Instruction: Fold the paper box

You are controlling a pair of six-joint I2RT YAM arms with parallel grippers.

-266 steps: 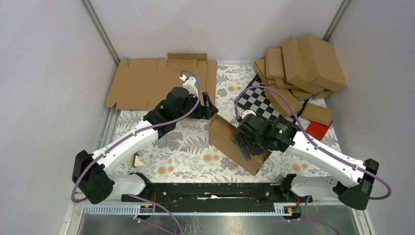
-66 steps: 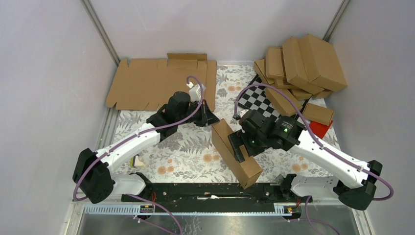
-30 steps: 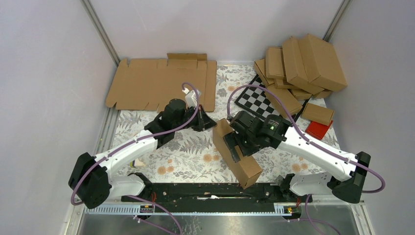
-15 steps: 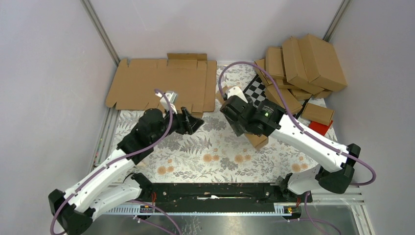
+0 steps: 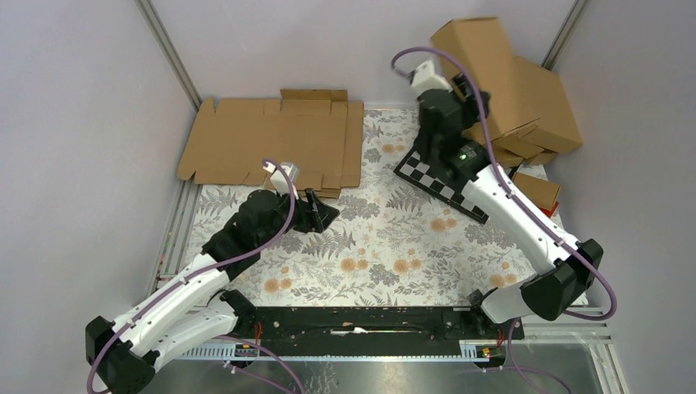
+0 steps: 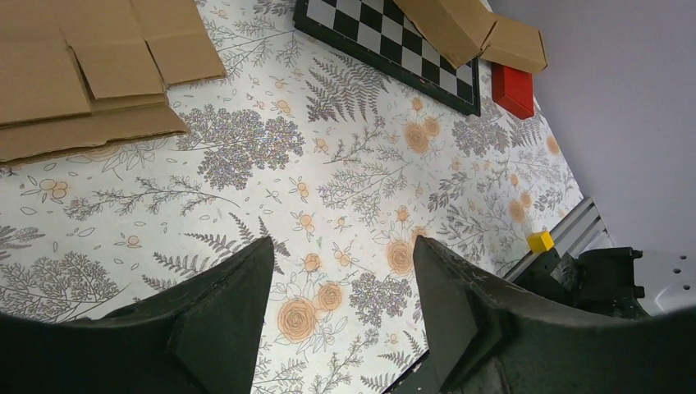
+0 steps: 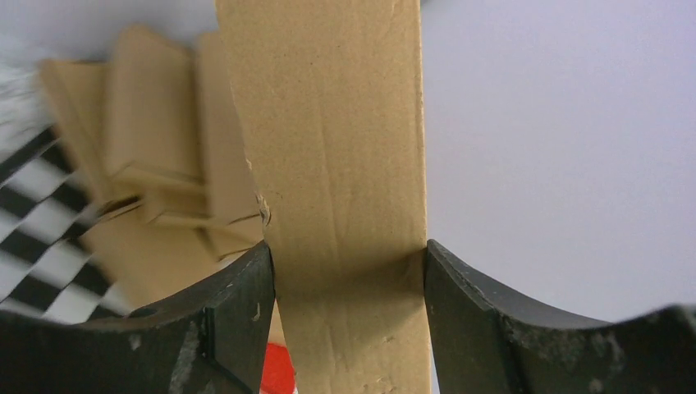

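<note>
Folding apparently finished, the right claw (image 7: 345, 256), grasping the box (image 5: 476, 51), had lifted it from the desk (image 5: 386, 246) toward the pile (image 5: 543, 107) at 1 o'clock; the left claw (image 6: 341, 256) had released, empty.

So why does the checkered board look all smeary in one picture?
Right wrist view: the checkered board and the stacked boxes behind are smeared, like a shaky photo, while the box in the right gripper looks sharp. Left wrist view: the flowered cloth is crisp. Top view: even light, no glare.
</note>
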